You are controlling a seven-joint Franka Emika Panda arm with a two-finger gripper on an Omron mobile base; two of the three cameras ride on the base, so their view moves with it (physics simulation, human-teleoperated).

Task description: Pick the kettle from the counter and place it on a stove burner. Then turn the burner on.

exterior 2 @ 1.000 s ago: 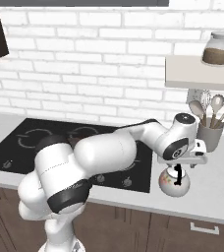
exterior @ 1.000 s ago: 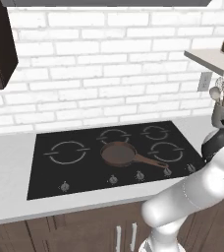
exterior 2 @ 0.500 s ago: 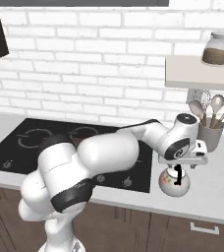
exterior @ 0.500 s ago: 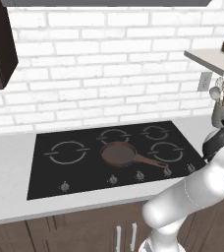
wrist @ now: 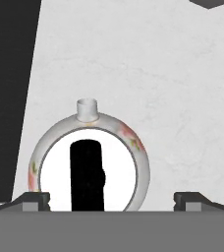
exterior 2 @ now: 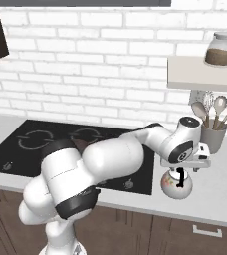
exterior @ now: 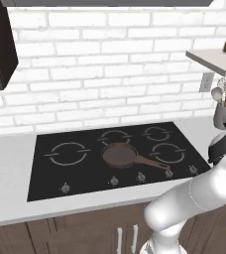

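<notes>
The robot's gripper (exterior 2: 184, 175) hangs directly above the kettle (exterior 2: 176, 184), its two dark fingertips (wrist: 35, 201) spread wide to either side of the black upright handle (wrist: 87, 174) and closed on nothing, as seen in the hand view, where the kettle's round silvery-white body and short spout (wrist: 87, 109) sit just beneath the hand. The kettle stands on the counter (exterior 2: 220, 182), on the pale worktop just to the right of the black glass stove (exterior 2: 16, 154) and well apart from the stove burner (exterior: 68, 153), the largest ring at the stove's left end. A brown frying pan (exterior: 120, 155) rests near the middle of the stove, its handle pointing toward the row of knobs (exterior: 114, 181) along the front edge. Behind the kettle, a grey holder of utensils (exterior 2: 213, 138) stands against the white brick wall (exterior 2: 85, 64), below a shelf (exterior 2: 202, 72) carrying a glass jar (exterior 2: 220, 49) with brown contents. Dark brown cabinet fronts (exterior 2: 135, 234) run beneath the worktop
</notes>
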